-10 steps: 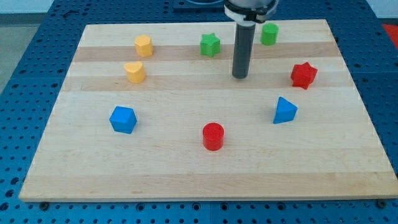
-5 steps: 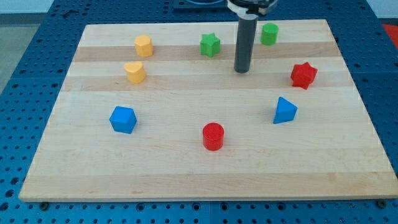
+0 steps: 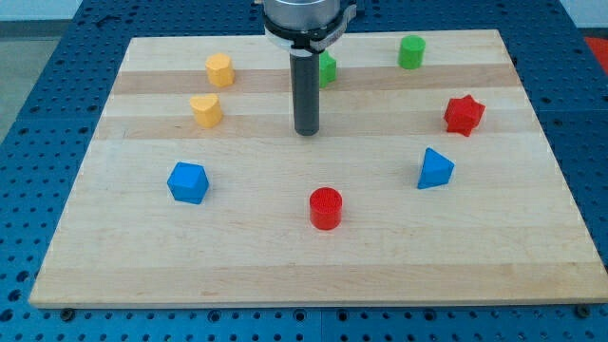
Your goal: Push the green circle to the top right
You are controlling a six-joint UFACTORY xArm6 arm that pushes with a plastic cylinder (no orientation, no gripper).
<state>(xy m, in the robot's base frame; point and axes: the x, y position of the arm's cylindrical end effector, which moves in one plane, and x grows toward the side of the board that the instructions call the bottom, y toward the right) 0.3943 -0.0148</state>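
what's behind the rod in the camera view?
The green star: only its right edge shows beside the rod; the rest is covered. My tip rests on bare board, below the star and apart from it. The green circle stands uncovered at upper right.

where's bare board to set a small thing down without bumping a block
Widest bare patch: the view's bottom strip below the blue cube, red cylinder and blue triangular block. Also bare: between my tip and the red star. Crowded: the view's top, around the yellow blocks and green star.
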